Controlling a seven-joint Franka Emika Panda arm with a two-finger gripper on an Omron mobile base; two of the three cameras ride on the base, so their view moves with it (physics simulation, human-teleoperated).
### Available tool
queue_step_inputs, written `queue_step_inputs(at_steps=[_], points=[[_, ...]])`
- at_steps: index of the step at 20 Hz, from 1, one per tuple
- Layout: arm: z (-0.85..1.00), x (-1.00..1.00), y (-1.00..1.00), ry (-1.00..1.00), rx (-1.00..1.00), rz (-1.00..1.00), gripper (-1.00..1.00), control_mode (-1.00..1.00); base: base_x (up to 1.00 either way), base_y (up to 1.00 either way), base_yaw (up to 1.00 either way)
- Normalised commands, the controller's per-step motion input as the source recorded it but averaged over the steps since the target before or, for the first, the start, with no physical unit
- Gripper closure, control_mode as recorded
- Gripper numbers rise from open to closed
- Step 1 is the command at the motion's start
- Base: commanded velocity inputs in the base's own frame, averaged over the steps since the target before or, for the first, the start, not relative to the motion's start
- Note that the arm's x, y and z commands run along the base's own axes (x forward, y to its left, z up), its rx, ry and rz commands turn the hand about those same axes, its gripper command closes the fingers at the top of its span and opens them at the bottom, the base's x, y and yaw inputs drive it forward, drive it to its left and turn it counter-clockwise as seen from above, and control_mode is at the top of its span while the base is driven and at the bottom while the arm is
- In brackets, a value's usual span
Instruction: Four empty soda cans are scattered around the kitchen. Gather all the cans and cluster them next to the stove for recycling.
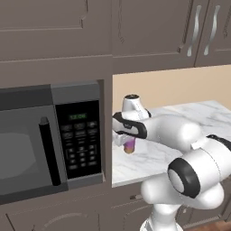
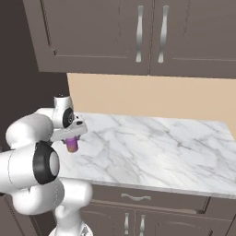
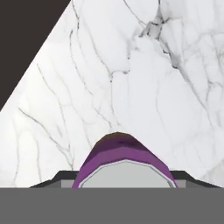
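A purple-pink soda can (image 1: 130,145) with an orange band stands upright at the left end of the marble counter (image 2: 156,147), close to the dark cabinet side. My gripper (image 1: 129,140) reaches down over it from above, its fingers pressed against the can's two sides, shut on it. From the right, the same can (image 2: 72,144) hangs just under the hand (image 2: 69,131). In the hand view the silver top and purple wall of the can (image 3: 124,151) sit between the dark fingertips (image 3: 65,177). I cannot tell whether the can's base still touches the counter. The stove is out of view.
A microwave (image 1: 49,135) is built into the dark cabinetry left of the can. Upper cabinets (image 2: 138,37) hang over the counter, with a beige wall (image 2: 152,97) behind. The counter stretches to the right, with drawers (image 2: 138,198) under its front edge.
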Motion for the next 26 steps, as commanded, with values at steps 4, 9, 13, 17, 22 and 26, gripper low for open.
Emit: queue_step_inputs(at_steps=[4, 9, 13, 17, 22, 26], points=[[0.3, -0.2, -0.33, 0.0, 0.03, -0.3, 1.0, -1.0, 0.0, 0.0, 0.0], [0.23, -0.3, -0.31, 0.03, 0.05, -0.29, 1.0, -1.0, 0.0, 0.0, 0.0], [0.29, -0.22, -0.26, -0.01, 0.02, -0.31, 1.0, -1.0, 0.0, 0.0, 0.0], [0.38, -0.42, -0.22, -0.06, 0.0, -0.22, 1.0, -1.0, 0.0, 0.0, 0.0], [0.28, -0.51, -0.25, -0.08, 0.0, -0.21, 1.0, -1.0, 0.0, 0.0, 0.0], [0.22, -0.55, -0.15, -0.12, 0.02, -0.16, 1.0, -1.0, 0.0, 0.0, 0.0]])
